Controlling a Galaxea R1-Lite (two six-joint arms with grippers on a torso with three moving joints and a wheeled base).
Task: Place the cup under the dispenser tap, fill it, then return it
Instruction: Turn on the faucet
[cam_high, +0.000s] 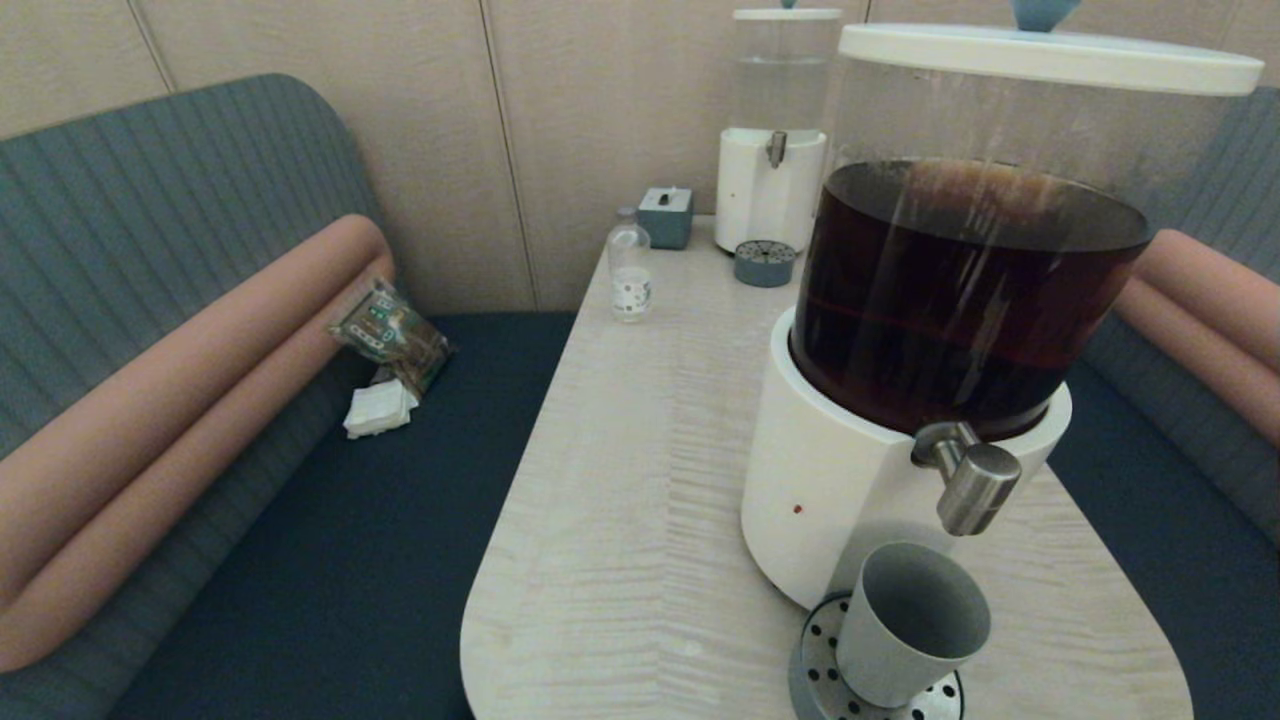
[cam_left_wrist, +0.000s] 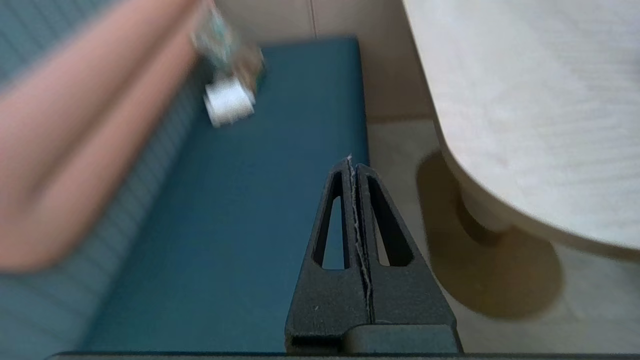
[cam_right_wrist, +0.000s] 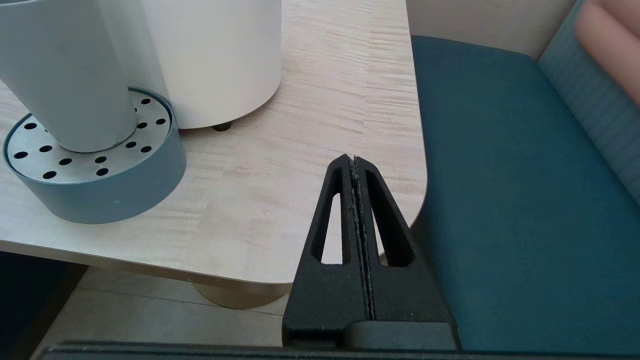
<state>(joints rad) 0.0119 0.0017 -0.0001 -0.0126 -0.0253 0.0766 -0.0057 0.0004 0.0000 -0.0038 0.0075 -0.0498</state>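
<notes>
Grey cup sits empty under the dispenser tap; your right gripper fingers (closed, empty) could topple it; left gripper likewise closed, empty.

Far ahead of the left gripper, the packet and white wad blur beyond reading.

A café booth: padded bench, table (two drink dispensers on it).
</notes>
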